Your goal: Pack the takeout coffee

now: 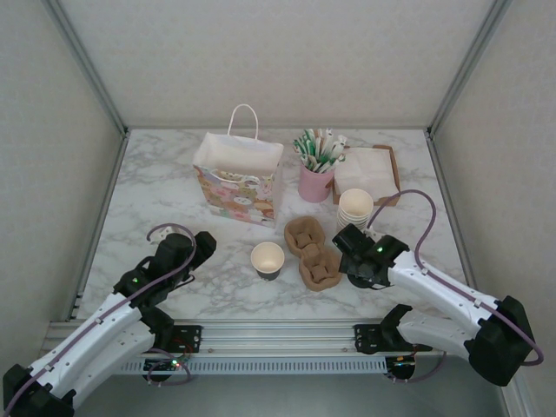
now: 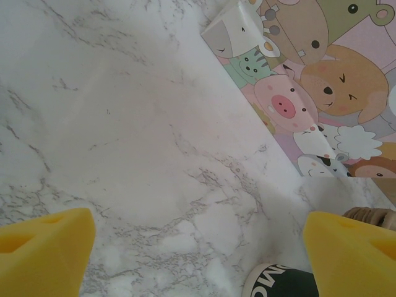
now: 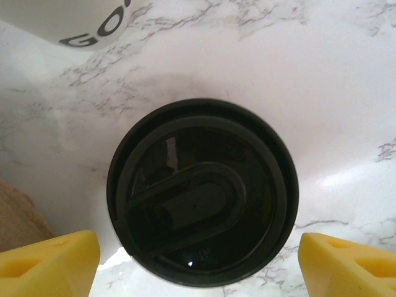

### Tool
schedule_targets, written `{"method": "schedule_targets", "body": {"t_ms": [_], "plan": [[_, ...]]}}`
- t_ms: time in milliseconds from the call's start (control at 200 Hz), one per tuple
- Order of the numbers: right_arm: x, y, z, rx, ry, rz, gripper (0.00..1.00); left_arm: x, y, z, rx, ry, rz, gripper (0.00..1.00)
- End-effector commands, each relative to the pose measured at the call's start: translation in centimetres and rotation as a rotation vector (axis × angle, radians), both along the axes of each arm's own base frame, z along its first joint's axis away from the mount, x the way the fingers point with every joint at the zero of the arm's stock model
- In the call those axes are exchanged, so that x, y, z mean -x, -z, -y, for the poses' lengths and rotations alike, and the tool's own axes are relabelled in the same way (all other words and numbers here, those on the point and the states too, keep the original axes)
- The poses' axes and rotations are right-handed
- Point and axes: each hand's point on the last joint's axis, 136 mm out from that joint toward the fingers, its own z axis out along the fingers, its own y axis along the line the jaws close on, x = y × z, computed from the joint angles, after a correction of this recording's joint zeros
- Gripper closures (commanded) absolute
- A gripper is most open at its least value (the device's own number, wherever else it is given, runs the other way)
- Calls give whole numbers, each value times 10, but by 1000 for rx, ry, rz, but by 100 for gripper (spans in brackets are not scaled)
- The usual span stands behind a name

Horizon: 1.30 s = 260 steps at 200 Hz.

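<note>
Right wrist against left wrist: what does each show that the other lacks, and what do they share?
Right wrist: a black lid seen from above, below the open right gripper. Left wrist: the cartoon-animal bag beyond the open left gripper. Both: marble table, part of a lettered cup, a sliver of brown carrier.

lidless cream cup [image 1: 268,259] upright, black lid [image 3: 202,193] apart
</note>
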Motion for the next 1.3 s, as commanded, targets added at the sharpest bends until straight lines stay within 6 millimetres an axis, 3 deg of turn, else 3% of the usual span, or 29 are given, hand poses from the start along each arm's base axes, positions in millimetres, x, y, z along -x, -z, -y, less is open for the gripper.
{"method": "schedule_targets", "body": {"t_ms": [0,916,1016,1296], "plan": [[-4,7,8,22,21,3,17,-1,-5,2,5,6,16,12],[-10,21,14,37,44,-24,23,-2,-5,1,1,0,19,12],[-10,19,13,31,46,-17,28,-2,-5,1,1,-1,21,13],[-13,-1,13,10,43,26,28,-1,-6,1,3,-1,20,12]]}}
